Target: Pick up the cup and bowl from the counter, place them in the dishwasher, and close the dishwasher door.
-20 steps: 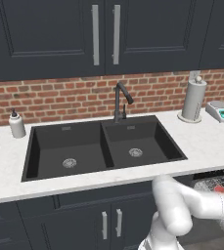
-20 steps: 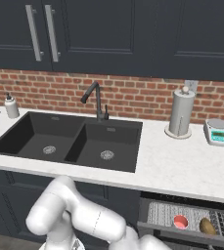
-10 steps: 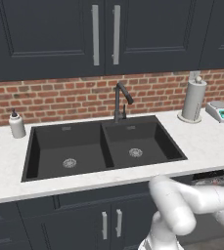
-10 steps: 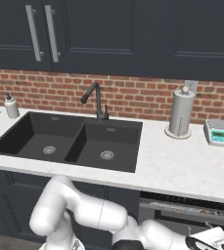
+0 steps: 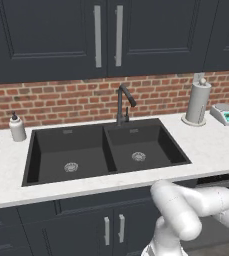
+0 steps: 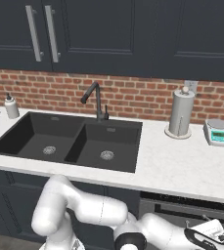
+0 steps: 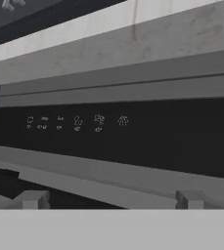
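Brick backsplash and dark cupboards frame the white worktop [image 6: 172, 166], with its black double sink [image 6: 69, 141], a paper-towel holder [image 6: 180, 113] and a small scale [image 6: 217, 133]; no cup or bowl is on it. Below its right end the dishwasher [image 6: 182, 207] shows a black control panel at the top. The dishwasher door [image 7: 133, 132] faces the hand [image 7: 111, 199], whose fingers are spread wide and hold nothing. A glancing push could slip off the panel, leaving it unlatched.

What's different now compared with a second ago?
The dishwasher door has swung up almost shut, hiding the rack and dishes seen before. The arm rose with the door; its open fingers face the door, holding nothing. Sink, faucet, paper towel roll, scale: unchanged.
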Tool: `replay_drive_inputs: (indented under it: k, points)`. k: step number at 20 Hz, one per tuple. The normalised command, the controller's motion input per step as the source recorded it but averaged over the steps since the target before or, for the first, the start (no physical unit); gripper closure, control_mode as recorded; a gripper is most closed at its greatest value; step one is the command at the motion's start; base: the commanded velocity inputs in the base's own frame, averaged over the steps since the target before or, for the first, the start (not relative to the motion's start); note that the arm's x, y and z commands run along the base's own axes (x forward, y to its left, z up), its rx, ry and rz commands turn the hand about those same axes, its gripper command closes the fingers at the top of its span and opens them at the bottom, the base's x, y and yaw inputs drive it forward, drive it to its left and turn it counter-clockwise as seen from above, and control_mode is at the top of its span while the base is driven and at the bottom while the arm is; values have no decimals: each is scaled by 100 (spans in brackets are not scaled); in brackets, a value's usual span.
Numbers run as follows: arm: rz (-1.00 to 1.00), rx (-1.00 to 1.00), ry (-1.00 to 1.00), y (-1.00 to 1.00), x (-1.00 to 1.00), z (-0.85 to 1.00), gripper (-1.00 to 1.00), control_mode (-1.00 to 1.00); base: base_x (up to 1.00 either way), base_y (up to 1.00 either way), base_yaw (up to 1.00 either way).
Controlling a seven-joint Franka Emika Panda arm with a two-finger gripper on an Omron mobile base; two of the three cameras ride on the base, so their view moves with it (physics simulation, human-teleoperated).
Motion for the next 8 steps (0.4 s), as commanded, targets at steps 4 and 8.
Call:
replay_drive_inputs:
  k: [4,8]
  points:
    - [6,0,12,67,100,-100,-100,-100,0,0,0]
    - [1,-1,15,56,100,-100,-100,-100,0,0,0]
